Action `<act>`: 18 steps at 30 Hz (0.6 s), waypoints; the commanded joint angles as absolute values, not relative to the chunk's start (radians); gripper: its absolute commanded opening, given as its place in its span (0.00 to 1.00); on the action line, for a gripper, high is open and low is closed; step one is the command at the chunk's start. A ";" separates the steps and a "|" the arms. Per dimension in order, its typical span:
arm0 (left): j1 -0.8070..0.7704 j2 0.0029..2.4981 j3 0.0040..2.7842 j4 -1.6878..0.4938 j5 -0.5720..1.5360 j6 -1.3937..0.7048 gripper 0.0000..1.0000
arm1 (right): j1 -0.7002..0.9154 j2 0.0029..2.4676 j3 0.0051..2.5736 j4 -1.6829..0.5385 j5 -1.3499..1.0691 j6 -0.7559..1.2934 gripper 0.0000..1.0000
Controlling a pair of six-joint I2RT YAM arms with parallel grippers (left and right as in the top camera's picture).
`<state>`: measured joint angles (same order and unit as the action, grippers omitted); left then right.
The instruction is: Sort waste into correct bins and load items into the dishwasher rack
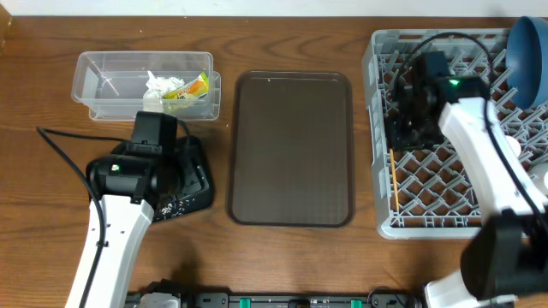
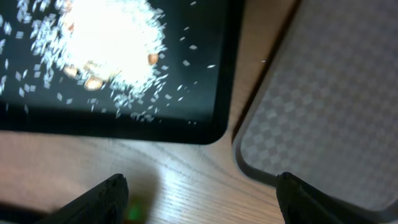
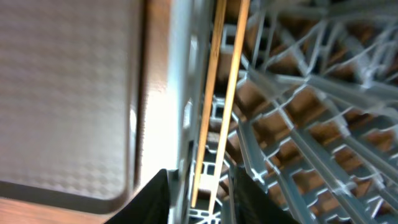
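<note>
Chopsticks [image 3: 209,93] lie inside the dishwasher rack [image 1: 428,224] along the wall facing the brown serving tray [image 1: 291,150]; the right gripper [image 3: 196,199] is partly open there. Left gripper [image 2: 202,199], spread wide, hovers beside the black tray [image 2: 205,62] holding rice scraps [image 2: 112,37].

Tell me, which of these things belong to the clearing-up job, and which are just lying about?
Part of the job:
- clear tub holding the tissue and wrapper
- black tray with rice scraps
- rack with chopsticks and blue plate
- brown serving tray

Just lying about:
- nothing
</note>
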<state>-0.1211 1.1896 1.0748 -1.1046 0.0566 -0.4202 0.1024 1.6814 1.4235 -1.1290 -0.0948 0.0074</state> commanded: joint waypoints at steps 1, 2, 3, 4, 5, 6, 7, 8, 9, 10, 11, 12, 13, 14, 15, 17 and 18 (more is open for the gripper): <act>-0.181 1.193 1.085 -1.063 0.071 -0.322 0.79 | 0.114 1.607 1.437 -1.090 -0.193 -0.005 0.37; -0.206 1.193 1.085 -1.037 0.071 -0.301 0.79 | 0.114 1.599 1.436 -1.071 -0.237 -0.018 0.39; -0.230 1.195 1.085 -1.012 0.071 -0.283 0.79 | 0.114 1.596 1.436 -1.055 -0.279 -0.027 0.43; -0.259 1.196 1.085 -0.982 0.071 -0.266 0.79 | 0.114 1.596 1.436 -1.035 -0.334 -0.040 0.50; -0.281 1.198 1.085 -0.960 0.070 -0.256 0.79 | 0.113 1.597 1.436 -1.020 -0.375 -0.048 0.57; -0.306 1.202 1.085 -0.936 0.070 -0.247 0.79 | 0.113 1.599 1.436 -1.000 -0.413 -0.051 0.61; -0.319 1.205 1.085 -0.926 0.070 -0.242 0.79 | 0.113 1.600 1.436 -0.991 -0.417 -0.050 0.66; -0.330 1.210 1.085 -0.921 0.070 -0.232 0.79 | 0.113 1.600 1.436 -0.984 -0.416 -0.050 0.70; -0.334 1.217 1.085 -0.928 0.070 -0.228 0.79 | 0.110 1.600 1.436 -0.984 -0.410 -0.046 0.77; -0.333 1.222 1.085 -0.943 0.070 -0.227 0.79 | 0.106 1.600 1.436 -0.989 -0.395 -0.032 0.82; -0.330 1.227 1.085 -0.967 0.069 -0.213 0.79 | 0.101 1.600 1.436 -0.999 -0.372 -0.012 0.84; -0.323 1.229 1.085 -1.003 0.053 -0.206 0.79 | 0.094 1.600 1.436 -1.015 -0.343 0.011 0.84; -0.312 1.229 1.085 -1.044 0.032 -0.207 0.79 | 0.086 1.599 1.436 -1.034 -0.318 0.033 0.85; -0.300 1.227 1.085 -1.076 0.024 -0.207 0.79 | 0.078 1.597 1.436 -1.052 -0.306 0.040 0.85; -0.285 1.226 1.085 -1.111 0.025 -0.207 0.79 | 0.071 1.594 1.436 -1.066 -0.299 0.040 0.87; -0.253 1.219 1.085 -1.172 0.026 -0.217 0.79 | 0.056 1.579 1.435 -1.106 -0.280 0.040 0.89; -0.239 1.210 1.085 -1.198 0.026 -0.222 0.79 | 0.051 1.571 1.430 -1.113 -0.272 0.041 0.92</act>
